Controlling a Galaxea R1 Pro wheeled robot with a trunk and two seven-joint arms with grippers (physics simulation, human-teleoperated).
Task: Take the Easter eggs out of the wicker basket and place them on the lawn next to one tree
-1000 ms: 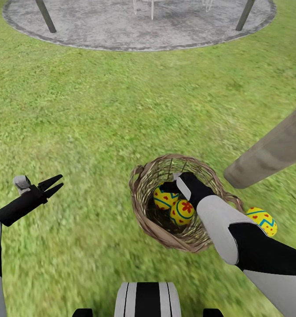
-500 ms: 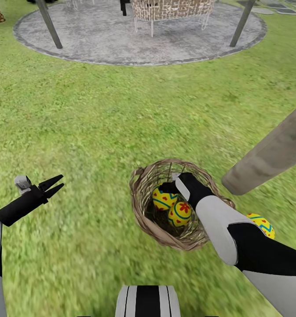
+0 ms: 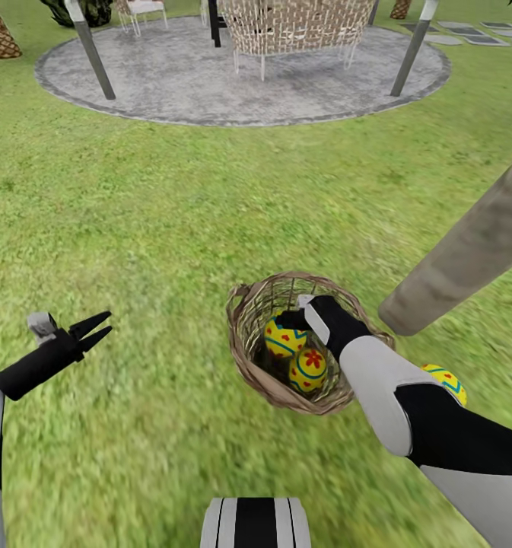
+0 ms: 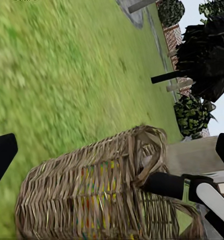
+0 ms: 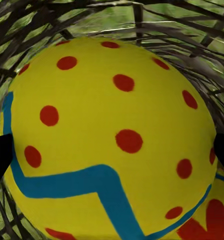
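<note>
My right end effector (image 3: pixel 292 320) is down inside the wicker basket (image 3: pixel 249 358), fingers closed on the far egg (image 5: pixel 109 140), lifting it. Second egg (image 3: pixel 310 370) touches it; third (image 3: pixel 444 379) lies by the tree trunk (image 3: pixel 461 255). Shell looks hard, smooth, slippery: grip across its widest girth.

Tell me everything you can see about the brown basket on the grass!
The wicker basket is round, brown and loosely woven, with a thick braided rim and a small loop handle on one side. It stands upright on the lawn, near the foot of a grey-beige tree trunk. Two yellow eggs with blue zigzags and red marks lie inside. The right gripper reaches down into it, around the farther egg.
</note>
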